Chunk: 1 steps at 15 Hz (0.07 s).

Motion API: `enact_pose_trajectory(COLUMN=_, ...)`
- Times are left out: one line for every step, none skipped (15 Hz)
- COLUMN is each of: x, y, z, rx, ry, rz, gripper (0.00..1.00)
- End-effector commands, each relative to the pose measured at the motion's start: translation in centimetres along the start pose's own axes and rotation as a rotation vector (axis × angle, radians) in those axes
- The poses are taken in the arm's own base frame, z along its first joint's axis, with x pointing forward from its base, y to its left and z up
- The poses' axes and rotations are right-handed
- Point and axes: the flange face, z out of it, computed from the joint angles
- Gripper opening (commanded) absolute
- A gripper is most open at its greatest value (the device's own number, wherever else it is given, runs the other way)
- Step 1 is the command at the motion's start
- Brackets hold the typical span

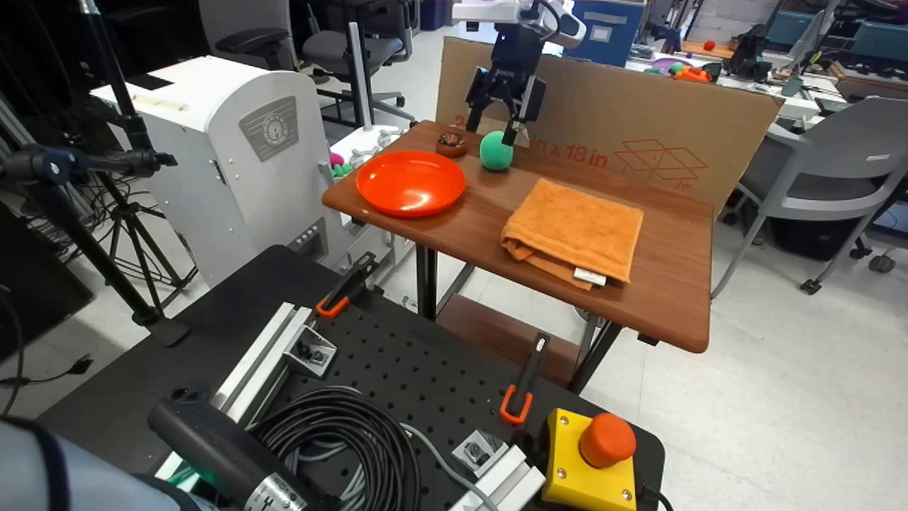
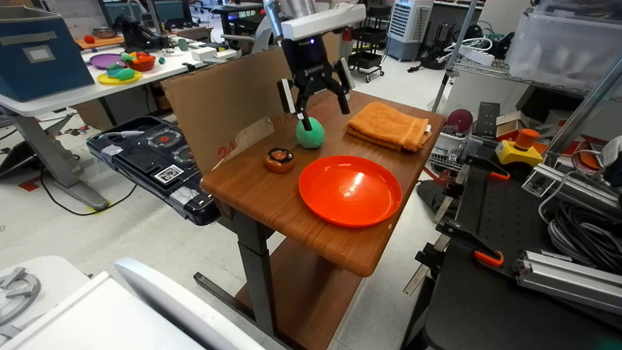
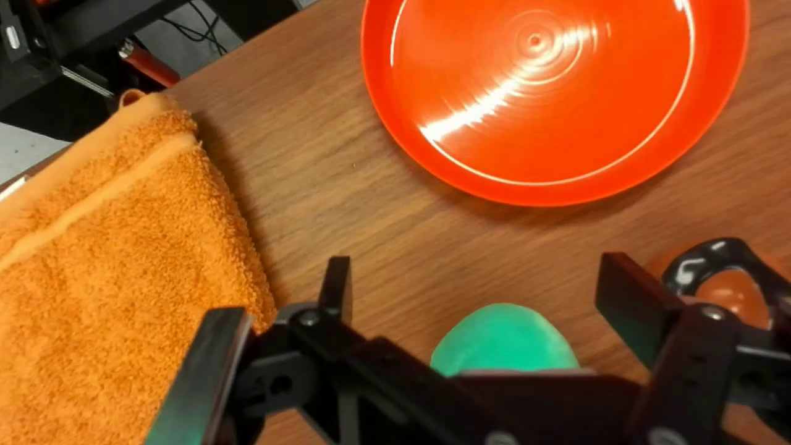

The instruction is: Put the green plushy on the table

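Green plushy (image 2: 313, 138) sits on the table (image 1: 491, 196), just below the gripper (image 2: 326, 120), whose jaws gape wide, clamped on nothing! Looks light and soft, likely to squash, not break, maybe roll; any hold wants a gentle squeeze across its round middle.
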Motion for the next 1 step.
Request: enact_pose_trajectory(x=-0.67, y=-0.02, z=-0.35, rx=-0.002, ry=-0.003, rz=-0.005, gripper=1.0)
